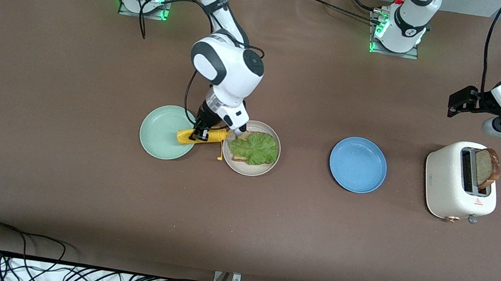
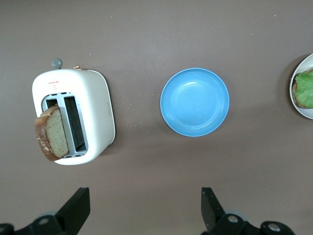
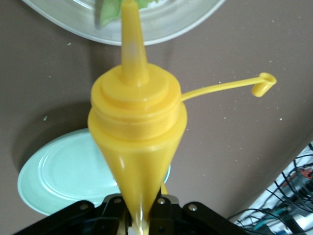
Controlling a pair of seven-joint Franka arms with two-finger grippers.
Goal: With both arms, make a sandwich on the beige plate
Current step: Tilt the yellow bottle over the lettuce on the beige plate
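The beige plate (image 1: 271, 162) holds one bread slice (image 1: 239, 158) with a ruffled green lettuce leaf (image 1: 254, 147) on top. My right gripper (image 1: 200, 133) is shut on a yellow squeeze bottle (image 1: 205, 137), which is tilted with its nozzle over the plate's rim. In the right wrist view the bottle (image 3: 137, 127) fills the middle, gripped by my right gripper (image 3: 139, 215), with the beige plate (image 3: 161, 29) past the nozzle. A second bread slice (image 1: 488, 168) stands in the toaster (image 1: 448, 186). My left gripper (image 1: 459, 101) is open and empty over bare table by the toaster.
A mint green plate (image 1: 159, 133) lies beside the beige plate, under the bottle's base. A blue plate (image 1: 357, 164) lies between the beige plate and the toaster. The bottle's open cap (image 1: 219, 158) dangles on its tether. Cables run along the table's near edge.
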